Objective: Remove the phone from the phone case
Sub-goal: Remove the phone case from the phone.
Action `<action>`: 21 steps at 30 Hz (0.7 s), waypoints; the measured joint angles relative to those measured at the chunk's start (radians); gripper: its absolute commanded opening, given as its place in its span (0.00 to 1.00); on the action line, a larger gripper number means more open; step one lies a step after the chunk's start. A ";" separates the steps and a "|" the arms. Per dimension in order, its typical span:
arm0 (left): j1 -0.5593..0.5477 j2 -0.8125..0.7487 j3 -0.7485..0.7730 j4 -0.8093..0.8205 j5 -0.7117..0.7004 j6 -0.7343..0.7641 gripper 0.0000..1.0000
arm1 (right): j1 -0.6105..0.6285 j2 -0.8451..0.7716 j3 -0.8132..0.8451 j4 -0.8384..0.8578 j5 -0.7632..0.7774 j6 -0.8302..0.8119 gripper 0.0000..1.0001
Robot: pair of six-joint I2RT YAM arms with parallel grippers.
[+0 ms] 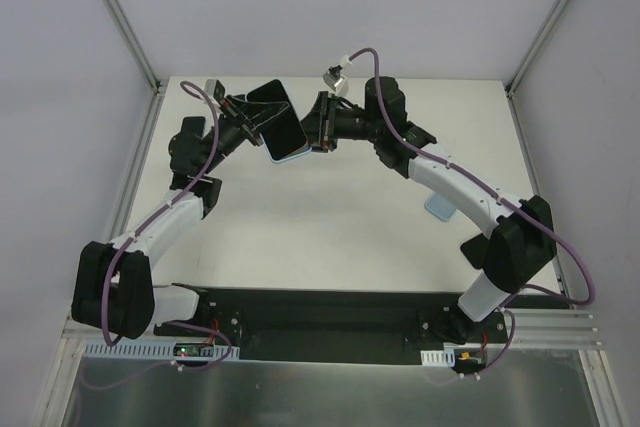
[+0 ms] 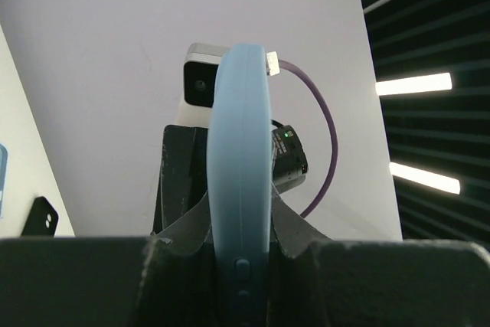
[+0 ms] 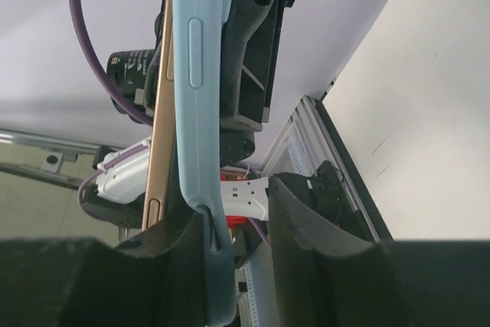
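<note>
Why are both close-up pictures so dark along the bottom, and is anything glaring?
Left wrist: its own black fingers fill the bottom, unlit; light strips glare at right. Right wrist: same dark fingers, phone case sharp. Top external: evenly lit, soft shadows.

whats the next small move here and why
Probably close the right gripper on the rim of the light-blue phone case and peel it slightly away from the gold phone. The right wrist view shows the phone's edge standing apart from the case and a gap beside one right finger, while the left gripper clamps the case.
</note>
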 measured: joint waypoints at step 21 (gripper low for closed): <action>-0.040 0.054 0.025 0.014 0.213 0.072 0.86 | 0.000 -0.077 -0.185 0.052 0.002 -0.045 0.01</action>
